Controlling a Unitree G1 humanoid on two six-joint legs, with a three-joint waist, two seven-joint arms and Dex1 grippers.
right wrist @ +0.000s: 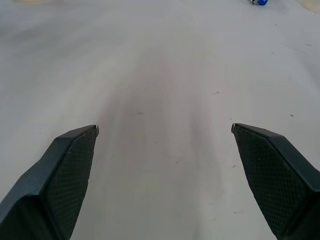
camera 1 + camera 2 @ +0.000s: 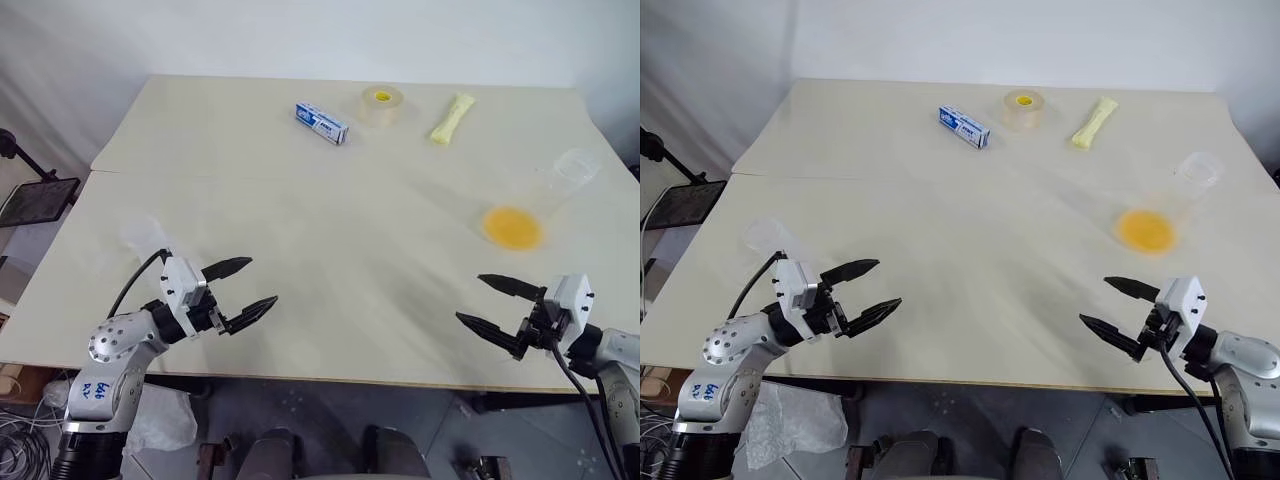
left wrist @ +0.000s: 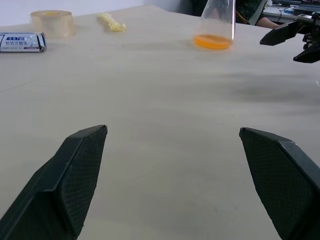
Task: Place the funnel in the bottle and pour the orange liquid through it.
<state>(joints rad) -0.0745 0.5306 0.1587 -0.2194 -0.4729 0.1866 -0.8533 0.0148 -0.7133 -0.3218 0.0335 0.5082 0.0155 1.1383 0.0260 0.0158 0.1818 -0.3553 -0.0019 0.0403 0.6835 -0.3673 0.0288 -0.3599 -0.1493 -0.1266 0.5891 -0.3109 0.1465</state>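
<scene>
We see both tools spread wide and empty over the near edge of the counter [image 2: 330,300], the left tool [image 2: 243,291] angled inward to the right and the right tool [image 2: 496,305] angled inward to the left, which we read as a ready stance before any grasp. The orange liquid [image 2: 512,227] sits in a clear container [image 2: 556,187] at the far right, just beyond the right tool, so that arm seems best placed to pour. A faint clear object [image 2: 146,236] near the left tool may be the funnel or bottle; we cannot tell.
</scene>
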